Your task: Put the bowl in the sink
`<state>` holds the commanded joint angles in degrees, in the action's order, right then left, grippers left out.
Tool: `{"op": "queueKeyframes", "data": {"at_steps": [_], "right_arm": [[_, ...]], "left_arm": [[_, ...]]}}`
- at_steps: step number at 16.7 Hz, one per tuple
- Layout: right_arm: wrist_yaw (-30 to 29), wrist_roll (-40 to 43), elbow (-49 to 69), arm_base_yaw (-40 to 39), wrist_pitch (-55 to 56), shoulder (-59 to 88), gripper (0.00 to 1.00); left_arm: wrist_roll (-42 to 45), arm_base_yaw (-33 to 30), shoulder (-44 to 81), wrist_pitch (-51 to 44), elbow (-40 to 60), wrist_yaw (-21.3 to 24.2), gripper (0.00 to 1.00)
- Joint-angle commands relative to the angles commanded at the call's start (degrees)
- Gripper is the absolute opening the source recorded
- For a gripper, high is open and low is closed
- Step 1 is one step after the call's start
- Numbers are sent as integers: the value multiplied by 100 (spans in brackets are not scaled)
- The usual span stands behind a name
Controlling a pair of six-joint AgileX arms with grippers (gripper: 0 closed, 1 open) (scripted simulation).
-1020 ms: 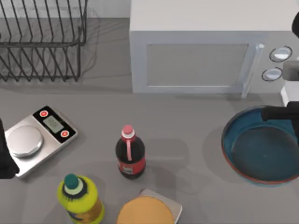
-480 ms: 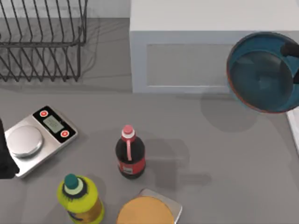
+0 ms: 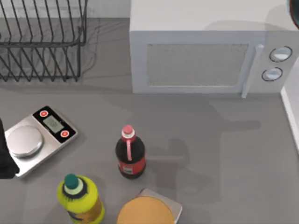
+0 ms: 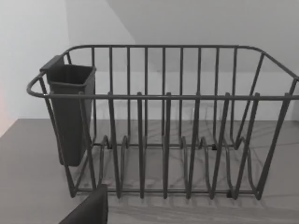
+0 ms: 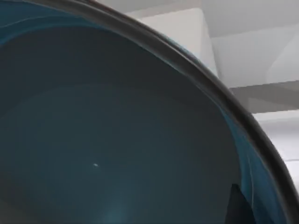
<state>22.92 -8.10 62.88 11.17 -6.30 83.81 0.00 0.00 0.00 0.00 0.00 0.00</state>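
Comparing with half a second earlier, the bowl (image 5: 107, 140) had left the space before the microwave (image 3: 205, 51) at the bench's (image 3: 224, 154) far right; only a dark sliver remained at the top view's upper right corner. Leftward, the left arm (image 3: 5, 158) sat parked by the scale (image 3: 37, 140) at the left edge. Rightward, the bowl's teal inside loomed close before the right wrist camera; the right end effector was holding it.
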Motion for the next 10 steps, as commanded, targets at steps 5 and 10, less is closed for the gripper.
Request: {"op": "queueKeyframes", "data": {"at_steps": [5, 10], "right_arm": [[414, 470, -1425, 1073, 3150, 283, 0], [577, 678, -2477, 1712, 5186, 250, 0]], "left_arm": [[0, 0, 0, 0, 0, 0, 100], [0, 0, 0, 0, 0, 0, 100]]}}
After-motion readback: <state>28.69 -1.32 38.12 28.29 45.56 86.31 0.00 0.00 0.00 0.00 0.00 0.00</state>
